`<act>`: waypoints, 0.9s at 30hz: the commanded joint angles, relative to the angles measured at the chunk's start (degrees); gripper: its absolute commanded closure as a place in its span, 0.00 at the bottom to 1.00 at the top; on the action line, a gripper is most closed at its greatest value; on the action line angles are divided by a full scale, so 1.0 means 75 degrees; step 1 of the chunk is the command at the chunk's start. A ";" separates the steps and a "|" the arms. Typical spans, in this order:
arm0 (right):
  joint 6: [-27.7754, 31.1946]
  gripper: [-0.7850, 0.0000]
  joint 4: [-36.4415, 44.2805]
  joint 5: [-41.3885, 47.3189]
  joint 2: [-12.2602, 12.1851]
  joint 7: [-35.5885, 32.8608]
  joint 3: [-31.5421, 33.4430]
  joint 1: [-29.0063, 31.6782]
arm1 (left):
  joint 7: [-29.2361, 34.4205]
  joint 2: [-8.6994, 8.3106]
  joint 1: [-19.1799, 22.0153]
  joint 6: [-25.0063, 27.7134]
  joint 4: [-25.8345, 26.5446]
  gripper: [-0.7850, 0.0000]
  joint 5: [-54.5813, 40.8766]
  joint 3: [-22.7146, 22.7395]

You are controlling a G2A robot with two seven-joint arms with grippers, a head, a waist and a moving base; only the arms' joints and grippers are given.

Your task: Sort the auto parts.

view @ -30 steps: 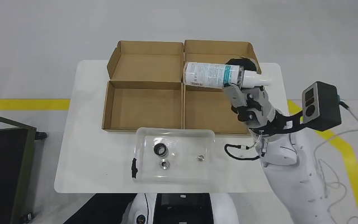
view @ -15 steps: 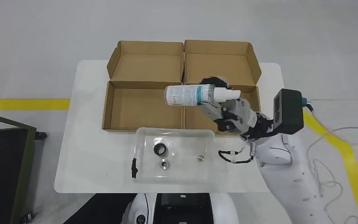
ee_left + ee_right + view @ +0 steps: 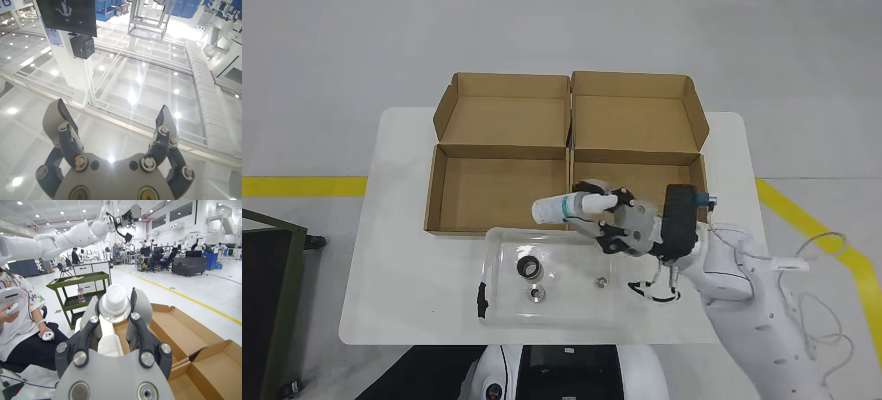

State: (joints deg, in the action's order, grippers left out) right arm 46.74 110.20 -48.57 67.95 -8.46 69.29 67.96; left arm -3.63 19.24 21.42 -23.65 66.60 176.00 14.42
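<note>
A white desk (image 3: 392, 250) carried the work. A yellow floor line (image 3: 302, 186) ran out from its 9 and 3 o'clock sides. A dark green cart (image 3: 267, 290) stood at 8 o'clock, with a pink bottle (image 3: 81, 294) on its middle shelf.

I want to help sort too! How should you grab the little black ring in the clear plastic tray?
Probably from straight above, pinching across the outer rim of the small black round ring. It seems to lie flat on the floor of the clear plastic tray, whose walls would hinder a sideways approach, and it sits apart from the small silver metal part nearest it.
</note>
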 commanded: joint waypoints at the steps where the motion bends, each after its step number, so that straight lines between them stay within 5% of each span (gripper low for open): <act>1: 0.0000 1.00 -0.0031 -0.0235 -0.0017 -0.0246 -0.0035 0.0009 | 0.0000 0.0000 0.0000 0.0000 0.0000 0.00 0.0000 0.0000; 27: -0.1302 1.00 -0.1337 -0.2740 -0.0103 -0.0947 -0.0159 -0.0211 | 0.0000 0.0000 0.0000 0.0000 0.0000 0.00 0.0000 0.0000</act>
State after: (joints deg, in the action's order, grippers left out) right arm 37.37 100.69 -68.74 67.17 -15.43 68.13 66.67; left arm -3.63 19.24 21.42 -23.65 66.60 176.00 14.42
